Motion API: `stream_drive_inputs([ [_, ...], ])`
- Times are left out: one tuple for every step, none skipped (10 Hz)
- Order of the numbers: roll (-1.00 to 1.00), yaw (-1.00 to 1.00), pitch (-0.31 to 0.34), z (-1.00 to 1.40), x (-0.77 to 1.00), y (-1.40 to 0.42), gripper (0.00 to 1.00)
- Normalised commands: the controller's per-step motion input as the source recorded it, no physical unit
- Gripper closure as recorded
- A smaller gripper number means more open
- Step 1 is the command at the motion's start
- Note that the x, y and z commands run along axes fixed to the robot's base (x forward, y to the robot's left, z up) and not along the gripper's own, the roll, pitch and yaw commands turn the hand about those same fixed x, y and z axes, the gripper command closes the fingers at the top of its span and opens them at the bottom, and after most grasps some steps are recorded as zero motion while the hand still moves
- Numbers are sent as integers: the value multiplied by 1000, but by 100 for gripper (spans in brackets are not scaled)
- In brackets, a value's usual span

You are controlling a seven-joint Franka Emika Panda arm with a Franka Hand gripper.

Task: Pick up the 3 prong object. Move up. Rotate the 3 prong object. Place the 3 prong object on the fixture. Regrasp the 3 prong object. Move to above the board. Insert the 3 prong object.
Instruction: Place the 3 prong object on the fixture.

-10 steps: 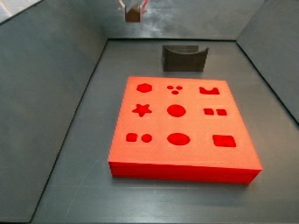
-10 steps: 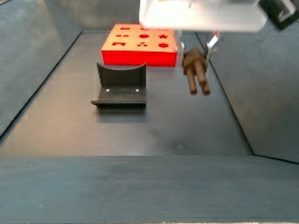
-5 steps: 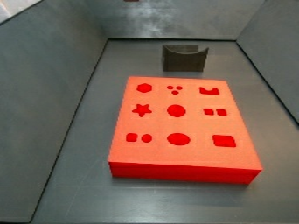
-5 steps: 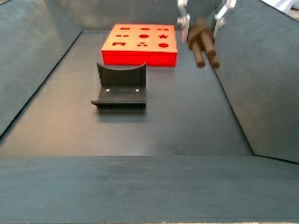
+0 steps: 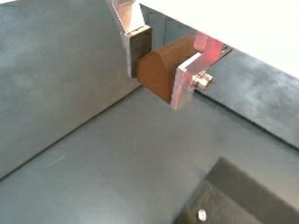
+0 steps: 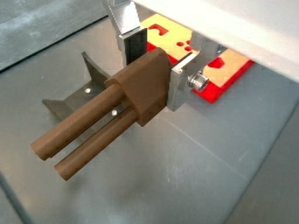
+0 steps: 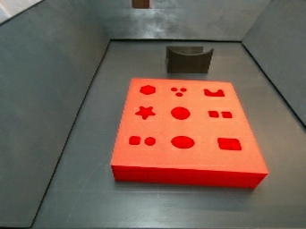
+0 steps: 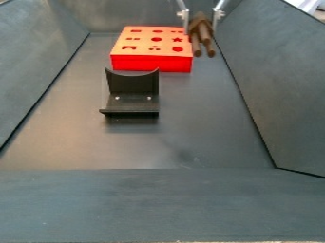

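1. Side views: board (image 7: 187, 131), red, lies flat on the grey floor, with round, star, square and crown-shaped holes on its top; seen farther off in a side view (image 8: 155, 47).
2. Fixture (image 8: 129, 92), dark and notched, stands on the floor apart from the board; in a side view (image 7: 188, 59) it sits beyond the board's far edge.
3. Gripper (image 8: 200, 13) is high up near the frame's top, over the floor by the board's right end and beside the grey wall; nothing stands between it and the board.
4. 3 prong object (image 8: 202, 36), brown, hangs from the gripper, tilted, well clear of the floor.
5. Both wrist views: fingers (image 6: 180, 80) are narrowly set, clamped on the object's block end (image 5: 163, 67); in the second, the long prongs (image 6: 82, 140) stick out past the plates.
6. Wrist view also shows a corner of the board (image 6: 211, 63) and part of the fixture (image 6: 79, 85) behind the object.
7. Hidden or cut off: in a side view only a brown scrap of the object (image 7: 141, 4) shows at the top edge; the gripper body is cropped in both side views.
8. Change: a second ago the object hung lower, pointing down by the fixture's right; it now sits higher and nearer the board.
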Motion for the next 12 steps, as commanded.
stream_drive_inputs([
  [-49,45,168,-34,1000,-275,100],
  [-43,45,161,-19,1000,-234,100],
  [-35,47,151,-8,916,-144,100],
  [-37,45,151,-6,813,-94,100],
  [-39,47,160,3,684,-48,100],
  [-40,48,161,8,623,-38,100],
  [-41,49,151,-4,508,-28,100],
  [-41,50,152,-1,420,-21,100],
  [-41,50,156,4,336,-17,100],
  [-41,49,154,5,254,-13,100],
  [-1000,65,-140,149,1000,217,100],
  [-1000,59,-136,160,1000,237,100],
])
